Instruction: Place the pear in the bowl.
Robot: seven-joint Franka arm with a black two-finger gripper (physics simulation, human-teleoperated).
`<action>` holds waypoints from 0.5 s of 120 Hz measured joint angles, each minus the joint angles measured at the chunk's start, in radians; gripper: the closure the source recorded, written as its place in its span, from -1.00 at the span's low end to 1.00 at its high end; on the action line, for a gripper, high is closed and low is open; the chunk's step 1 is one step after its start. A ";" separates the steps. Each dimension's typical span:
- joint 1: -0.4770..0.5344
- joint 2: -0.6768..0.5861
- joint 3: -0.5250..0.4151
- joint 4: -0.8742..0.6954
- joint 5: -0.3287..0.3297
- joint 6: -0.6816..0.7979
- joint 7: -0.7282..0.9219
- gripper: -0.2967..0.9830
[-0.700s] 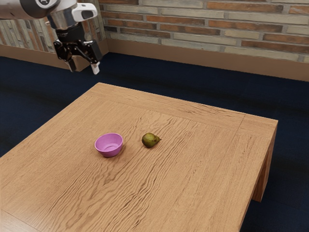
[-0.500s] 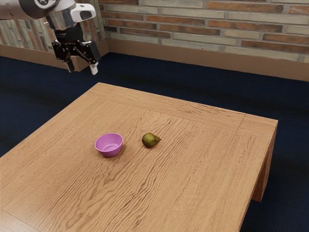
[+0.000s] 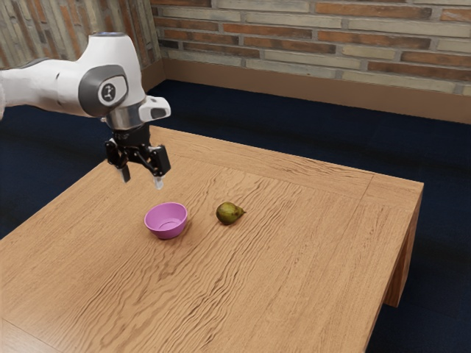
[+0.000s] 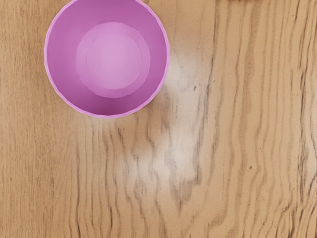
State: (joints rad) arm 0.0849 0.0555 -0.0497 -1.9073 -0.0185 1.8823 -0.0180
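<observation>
The rounded green-brown pear [image 3: 227,214] is lying on the wooden table [image 3: 294,279], stem pointing approx 3 o'clock (ext view), at approx 3 from the round pink plastic-looking bowl [image 3: 166,221] & approx 4 from the black two-finger gripper [image 3: 142,180], which is hanging open w/ nothing held.

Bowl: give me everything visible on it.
The bowl is pinkish purple, smooth, plastic-looking, with a thin, slightly faceted round rim and walls narrowing to a smaller base. Faint concentric rings mark its floor. It's empty and upright on the wooden table, the only thing touching it. The pear lies apart, toward the exterior view's right; the gripper hangs above, clear of it.
</observation>
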 joint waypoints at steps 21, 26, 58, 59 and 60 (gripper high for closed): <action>-0.101 0.098 -0.014 -0.014 0.001 0.110 0.000 -0.53; -0.112 0.112 -0.016 -0.010 0.001 0.141 0.008 -0.54; -0.140 0.211 -0.023 0.025 0.017 0.261 0.163 -0.54; -0.140 0.216 -0.023 0.028 0.017 0.262 0.167 -0.54; -0.141 0.222 -0.023 0.032 0.018 0.264 0.172 -0.54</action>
State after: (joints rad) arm -0.0557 0.2771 -0.0732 -1.8756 -0.0004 2.1462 0.1538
